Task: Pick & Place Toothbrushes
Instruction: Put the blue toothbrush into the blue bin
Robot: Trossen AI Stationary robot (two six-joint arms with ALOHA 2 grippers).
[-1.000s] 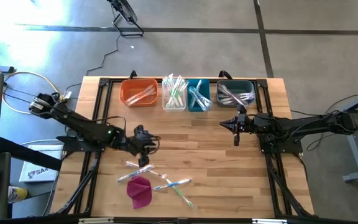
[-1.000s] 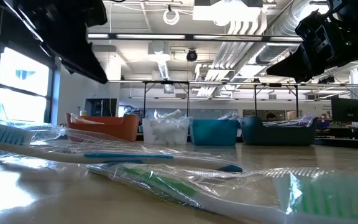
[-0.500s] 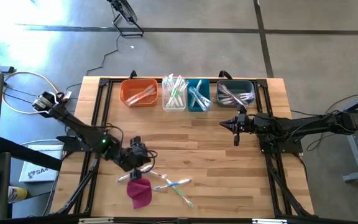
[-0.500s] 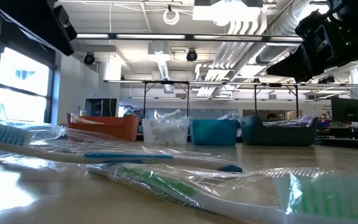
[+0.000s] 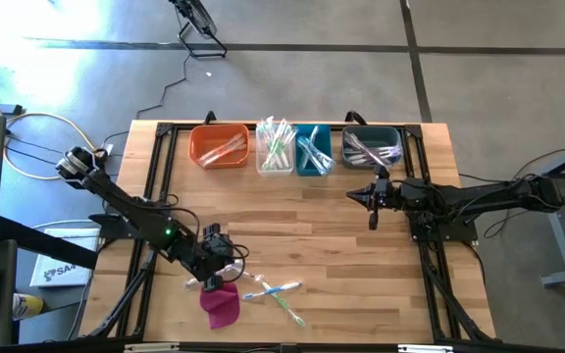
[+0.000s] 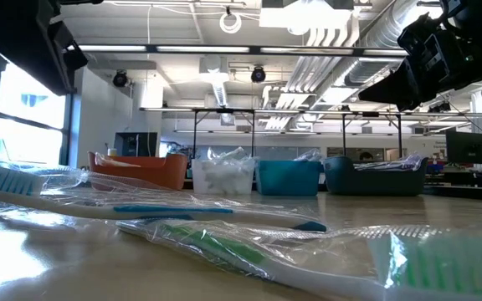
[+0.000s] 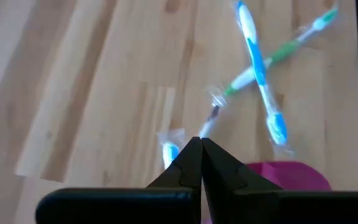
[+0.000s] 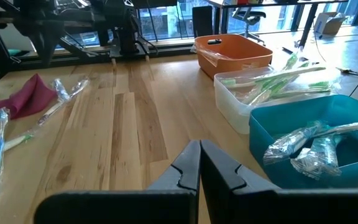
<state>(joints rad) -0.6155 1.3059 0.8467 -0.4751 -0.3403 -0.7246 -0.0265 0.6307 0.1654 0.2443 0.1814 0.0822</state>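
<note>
Several wrapped toothbrushes lie loose near the table's front: a blue one [image 5: 263,291] crossing a green one [image 5: 287,306], and a white and blue one [image 5: 196,280] beside a magenta cloth [image 5: 221,303]. My left gripper [image 5: 220,271] hangs shut over this group. In the left wrist view its tips [image 7: 200,144] point at the wrapper end of one toothbrush [image 7: 212,116], with a blue brush head [image 7: 169,152] beside them. My right gripper [image 5: 372,203] waits shut in front of the bins, holding nothing. My left gripper's shut tips hover well above a toothbrush lying flat on the table, coming slanting down from above. They do not touch it.
Along the far edge stand an orange bin [image 5: 219,146], a clear bin [image 5: 275,147], a teal bin [image 5: 313,150] and a dark bin [image 5: 371,147], each with toothbrushes inside. Bare wood lies between the bins and the loose toothbrushes.
My left gripper has swung from the table's middle toward the near edge, over the loose toothbrushes beside the magenta cloth, tipping further down, and its fingers have shut. The toothbrushes and cloth lie as before.
</note>
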